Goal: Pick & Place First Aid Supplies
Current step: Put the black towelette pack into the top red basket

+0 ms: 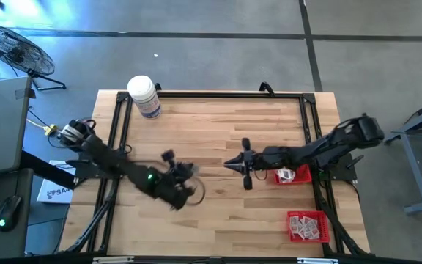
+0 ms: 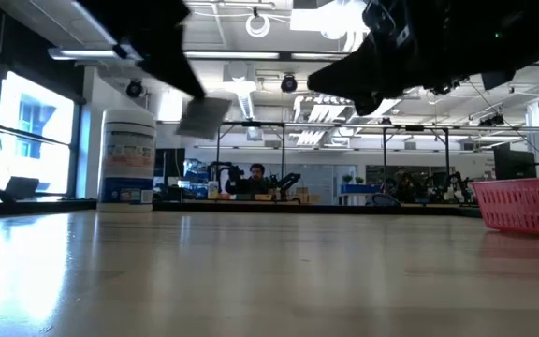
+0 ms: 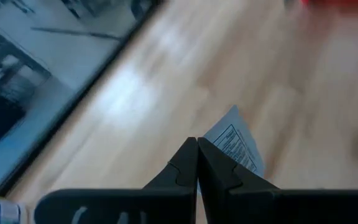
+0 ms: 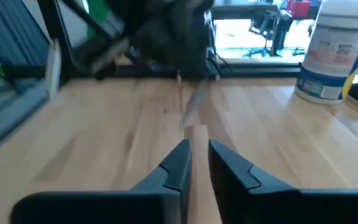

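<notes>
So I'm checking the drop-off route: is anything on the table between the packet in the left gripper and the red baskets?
The left gripper is shut on a packet, mid-table. The right gripper and its arm lie between it and the upper red basket. The way to the lower red basket shows bare wood.

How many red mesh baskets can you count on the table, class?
2. One red basket sits by the table's right edge, partly under the right arm; the other basket lies near the front right corner. Both hold packets.
</notes>
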Action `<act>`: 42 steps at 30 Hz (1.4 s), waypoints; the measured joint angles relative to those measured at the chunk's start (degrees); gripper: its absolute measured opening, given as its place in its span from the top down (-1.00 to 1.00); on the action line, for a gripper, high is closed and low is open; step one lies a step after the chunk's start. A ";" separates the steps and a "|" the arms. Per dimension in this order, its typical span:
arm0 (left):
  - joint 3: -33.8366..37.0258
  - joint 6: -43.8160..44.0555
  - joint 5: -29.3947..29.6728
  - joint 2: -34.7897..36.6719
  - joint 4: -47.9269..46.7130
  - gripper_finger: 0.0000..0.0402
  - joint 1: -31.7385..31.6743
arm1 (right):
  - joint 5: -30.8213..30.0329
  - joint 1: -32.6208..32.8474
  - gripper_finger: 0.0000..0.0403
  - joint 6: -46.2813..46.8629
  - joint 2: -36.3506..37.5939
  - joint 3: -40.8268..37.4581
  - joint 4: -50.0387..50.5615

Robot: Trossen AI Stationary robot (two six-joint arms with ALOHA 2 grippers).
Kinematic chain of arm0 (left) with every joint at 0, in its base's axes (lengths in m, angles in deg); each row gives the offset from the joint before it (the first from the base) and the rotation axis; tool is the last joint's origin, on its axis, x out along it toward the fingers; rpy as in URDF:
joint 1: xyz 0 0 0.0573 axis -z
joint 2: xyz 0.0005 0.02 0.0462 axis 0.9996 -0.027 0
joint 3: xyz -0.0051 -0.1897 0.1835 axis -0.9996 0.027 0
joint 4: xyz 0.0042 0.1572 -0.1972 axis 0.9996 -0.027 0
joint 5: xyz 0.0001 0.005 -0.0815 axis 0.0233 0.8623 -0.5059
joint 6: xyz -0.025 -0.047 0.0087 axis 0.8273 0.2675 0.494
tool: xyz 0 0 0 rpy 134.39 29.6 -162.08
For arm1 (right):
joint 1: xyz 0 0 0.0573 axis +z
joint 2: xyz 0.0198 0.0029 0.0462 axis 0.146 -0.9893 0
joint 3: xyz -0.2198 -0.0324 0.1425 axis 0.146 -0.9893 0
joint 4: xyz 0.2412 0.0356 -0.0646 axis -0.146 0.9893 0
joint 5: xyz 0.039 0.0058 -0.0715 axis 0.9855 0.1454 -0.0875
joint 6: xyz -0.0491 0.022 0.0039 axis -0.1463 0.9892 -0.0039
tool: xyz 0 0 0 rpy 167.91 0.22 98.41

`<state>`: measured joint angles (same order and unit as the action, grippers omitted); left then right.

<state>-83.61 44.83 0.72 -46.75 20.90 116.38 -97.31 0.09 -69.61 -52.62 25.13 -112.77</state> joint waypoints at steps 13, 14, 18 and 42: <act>2.99 -20.14 -2.74 -1.05 35.54 1.00 -9.36 | -0.83 -2.91 0.31 4.28 -1.14 -0.01 -1.48; 3.15 -20.67 -2.77 -1.05 36.71 1.00 -9.60 | -0.88 -2.90 0.30 4.25 -1.14 -0.01 -1.48; 3.21 -21.34 -4.80 -1.81 40.76 1.00 -10.78 | -0.43 -2.90 0.32 4.82 -1.14 0.00 -1.53; 3.23 -26.79 -10.61 -4.74 50.72 0.96 -12.20 | -3.53 -2.89 0.96 5.44 -1.14 0.00 -0.27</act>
<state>-80.37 18.04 -9.89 -51.50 71.62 104.18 -100.84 -2.79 -64.17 -53.76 25.13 -113.04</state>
